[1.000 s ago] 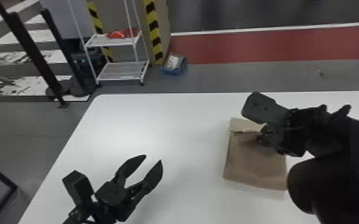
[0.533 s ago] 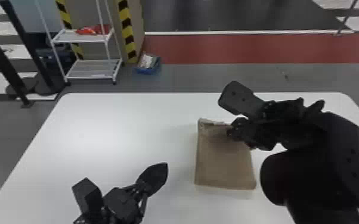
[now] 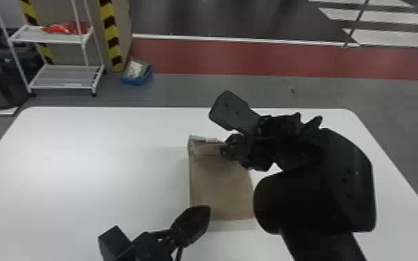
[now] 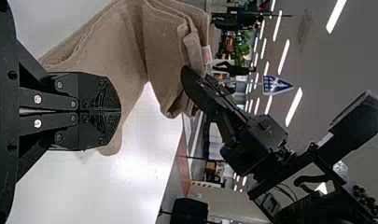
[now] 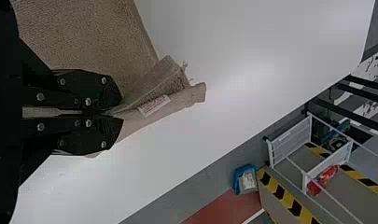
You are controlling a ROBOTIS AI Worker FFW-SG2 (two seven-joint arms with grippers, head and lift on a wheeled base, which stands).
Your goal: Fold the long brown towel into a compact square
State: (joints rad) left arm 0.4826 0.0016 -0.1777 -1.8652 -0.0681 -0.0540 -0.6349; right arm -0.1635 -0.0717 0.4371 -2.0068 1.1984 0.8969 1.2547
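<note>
In the head view, my left gripper (image 3: pixel 204 213) is by the near-left corner of the folded brown towel (image 3: pixel 219 189). My right gripper (image 3: pixel 224 150) is at the towel's far edge, which stands up a little. The left wrist view has my left gripper (image 4: pixel 119 111) shut, its fingers pressed together in front of the towel (image 4: pixel 164 44), whose raised layers rise to the other arm's fingers. Seen from the right wrist, my right gripper (image 5: pixel 116 113) is shut on the towel (image 5: pixel 86 39), with a white label (image 5: pixel 154 105) and rolled end sticking out beyond the fingertips.
The white table (image 3: pixel 90 166) extends widely left of the towel and also behind it. Past its far edge, on the floor, stand a white shelf rack (image 3: pixel 62 74) and a blue box (image 3: pixel 137 73).
The head view has turned to the right. My left gripper has closed from open and come closer to the towel's near-left corner. My right gripper stays at the far edge, where the towel's folded end now stands higher.
</note>
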